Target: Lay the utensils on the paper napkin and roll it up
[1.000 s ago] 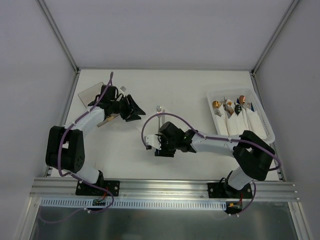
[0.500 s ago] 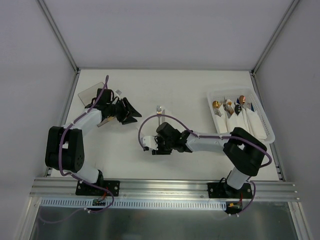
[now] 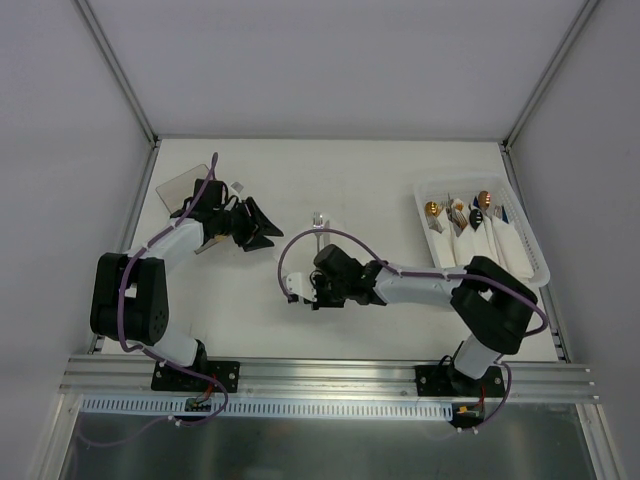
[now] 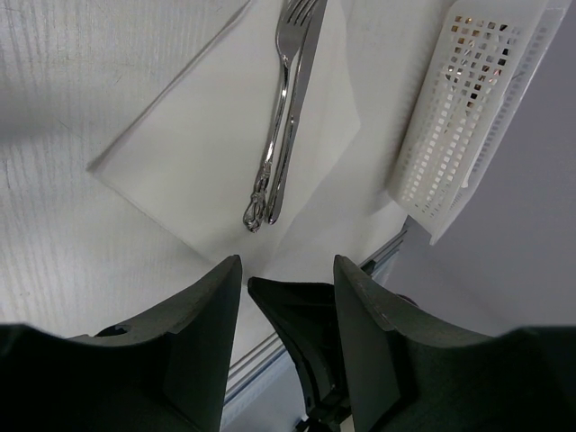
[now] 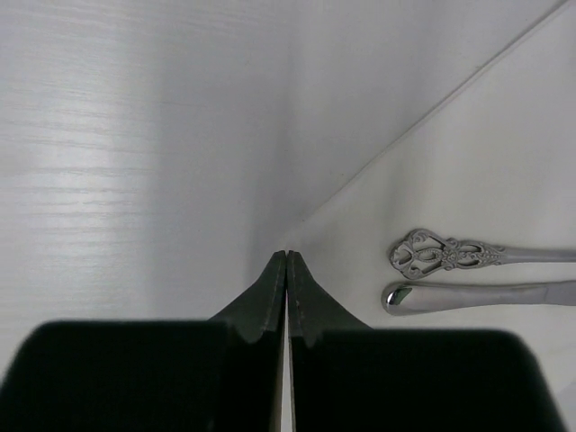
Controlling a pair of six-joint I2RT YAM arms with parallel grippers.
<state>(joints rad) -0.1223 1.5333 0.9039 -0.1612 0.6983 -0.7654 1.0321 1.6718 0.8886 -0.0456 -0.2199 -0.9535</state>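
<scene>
A fork (image 4: 281, 99) and a knife (image 4: 301, 99) lie side by side on the white paper napkin (image 4: 207, 153), handles toward the napkin's near corner. In the right wrist view the fork's ornate handle (image 5: 441, 255) and the knife's handle (image 5: 468, 295) rest on the napkin (image 5: 468, 162). My right gripper (image 5: 287, 255) is shut at that corner, a thin white sliver of paper between its fingers; from above it (image 3: 300, 290) sits near the table's middle. My left gripper (image 4: 286, 265) is open and holds nothing, hovering left of the napkin (image 3: 258, 225).
A white perforated basket (image 3: 530, 250) at the right holds rolled napkins and small gold-coloured items; its wall (image 4: 468, 99) also shows in the left wrist view. A clear plastic box (image 3: 178, 185) sits at the back left behind the left arm.
My right gripper has gone from open to shut at the napkin's corner and shifted slightly left. The left gripper drew back a little to the left, still open.
</scene>
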